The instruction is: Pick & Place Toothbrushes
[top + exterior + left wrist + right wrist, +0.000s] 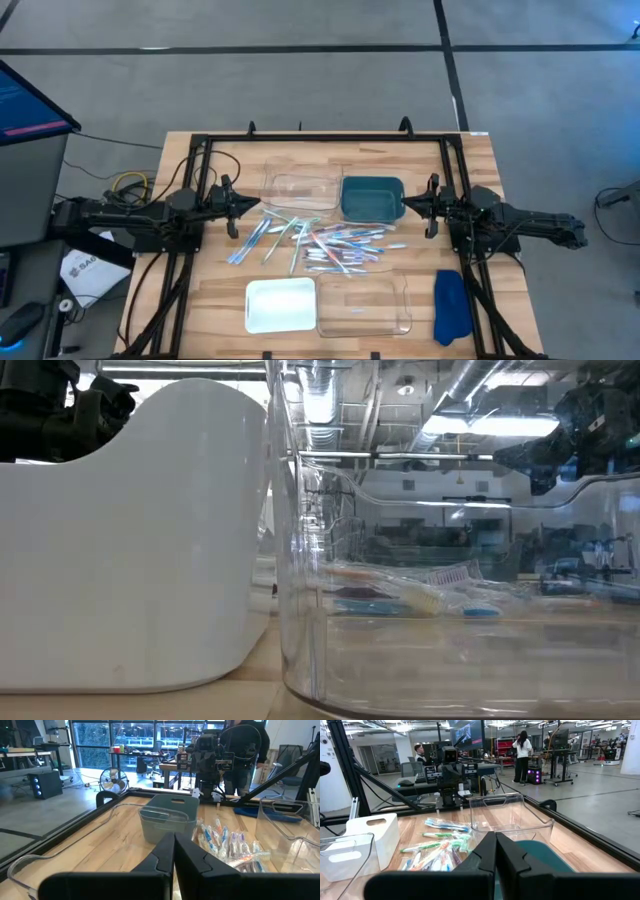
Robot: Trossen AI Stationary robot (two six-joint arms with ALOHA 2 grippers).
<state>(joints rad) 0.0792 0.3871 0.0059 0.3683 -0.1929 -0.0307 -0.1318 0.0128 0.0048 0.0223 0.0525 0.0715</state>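
The toothbrushes lie in a loose pile of blue, white, pink and green sticks on the wooden table's middle, also seen in the wrist views. My left gripper hovers level at the pile's left, shut and holding nothing; its fingers point across the table. My right gripper hovers level at the pile's right, beside the teal tray, shut and holding nothing.
A clear tray stands at the far side next to the teal tray. A white tray and another clear tray stand at the near edge. A blue cloth lies near right. People stand in the room beyond.
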